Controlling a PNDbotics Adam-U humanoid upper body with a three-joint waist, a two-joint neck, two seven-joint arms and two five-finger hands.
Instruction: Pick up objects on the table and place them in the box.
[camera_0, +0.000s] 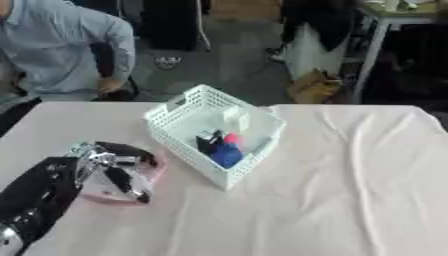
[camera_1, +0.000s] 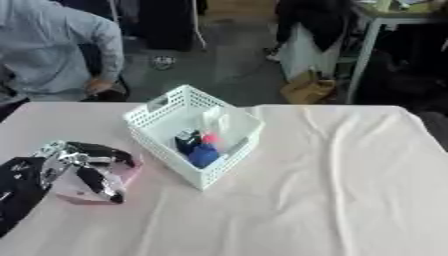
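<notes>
Left robot hand on the pink thing, basket waiting just to its right.

The left robot hand (camera_0: 118, 172) is down on the counter (camera_0: 350, 190), fingers curled over a flat pink thing (camera_0: 131, 192) that lies under and around them, but it's not grasping that. It looks light and thin, maybe soft at the edge; pinching it at the rim seems the best hold. Right of the robot hand, close by, stands the white basket (camera_0: 175, 117), already holding blue, black and pink pieces. The right robot hand isn't showing.
</notes>
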